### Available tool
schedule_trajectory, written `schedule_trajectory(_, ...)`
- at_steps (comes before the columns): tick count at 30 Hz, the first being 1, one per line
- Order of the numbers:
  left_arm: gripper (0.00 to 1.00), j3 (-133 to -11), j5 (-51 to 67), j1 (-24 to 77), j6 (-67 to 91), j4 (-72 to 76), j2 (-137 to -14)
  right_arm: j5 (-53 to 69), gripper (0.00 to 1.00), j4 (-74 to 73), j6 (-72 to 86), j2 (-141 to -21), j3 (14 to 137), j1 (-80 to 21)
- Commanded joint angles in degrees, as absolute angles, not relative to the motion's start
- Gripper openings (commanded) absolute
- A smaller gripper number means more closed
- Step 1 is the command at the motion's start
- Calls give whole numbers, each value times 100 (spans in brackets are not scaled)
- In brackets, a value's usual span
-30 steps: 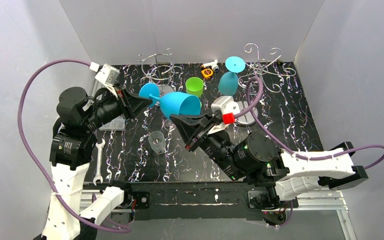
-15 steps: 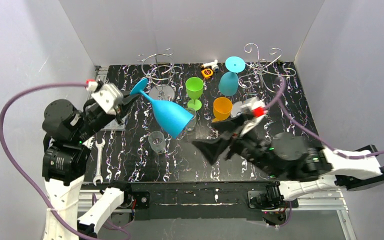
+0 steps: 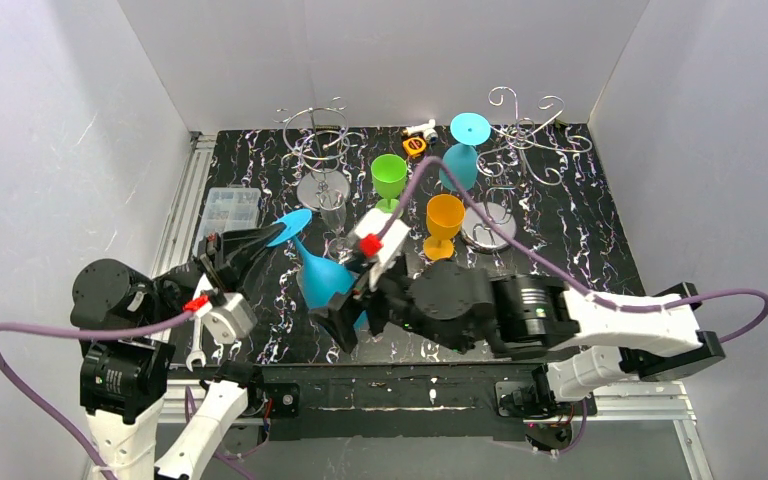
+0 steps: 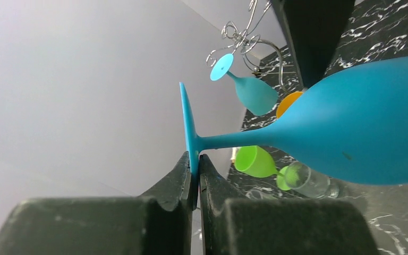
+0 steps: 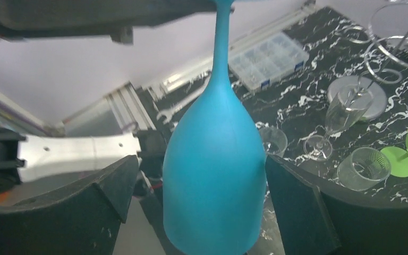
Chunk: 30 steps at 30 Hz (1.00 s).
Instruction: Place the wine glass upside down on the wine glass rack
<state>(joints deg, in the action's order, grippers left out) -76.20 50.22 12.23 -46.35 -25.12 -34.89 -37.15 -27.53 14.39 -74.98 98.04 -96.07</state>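
Observation:
The blue wine glass (image 3: pixel 322 280) hangs tilted, bowl down, over the near middle of the table. My left gripper (image 3: pixel 263 240) is shut on the edge of its round foot (image 4: pixel 190 125); the left wrist view shows the foot pinched between both pads (image 4: pixel 183 172). My right gripper (image 3: pixel 345 318) is open, one finger on each side of the bowl (image 5: pixel 215 175), with a gap showing on the left side. Two wire wine glass racks stand at the back, one on the left (image 3: pixel 320 140) and one on the right (image 3: pixel 530 130). A second blue glass (image 3: pixel 458 160) hangs upside down on the right rack.
A green glass (image 3: pixel 389 178), an orange glass (image 3: pixel 444 218) and a clear glass (image 3: pixel 335 212) stand mid-table. A parts box (image 3: pixel 228 208) and a wrench (image 3: pixel 196 348) lie at the left. A small tape measure (image 3: pixel 415 144) sits at the back.
My left arm has drawn the glass nearer and tipped its bowl downward. My right gripper let go and opened, swung away, then came back left around the bowl.

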Motion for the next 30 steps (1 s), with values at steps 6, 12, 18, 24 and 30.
schedule_trajectory(6,0,-7407,5471,1239,-5967,-2361,-3143,-2199,98,-2363,1615,-7351,9200,-8842)
schedule_trajectory(12,0,-7449,5523,1239,-5911,-2364,-3111,-1945,98,-1813,1758,-7192,8589,-8647)
schedule_trajectory(18,0,-7423,5544,1239,-5906,-2364,-3103,-1728,81,-1481,1797,-7396,8465,-8570)
schedule_trajectory(24,0,-7349,5540,1239,-5884,-2364,-3078,-2008,65,-995,1815,-7174,8059,-8479)
schedule_trajectory(30,98,-7309,5341,1239,-5592,-2370,-3050,-3261,60,-1149,1663,-6295,7403,-8433)
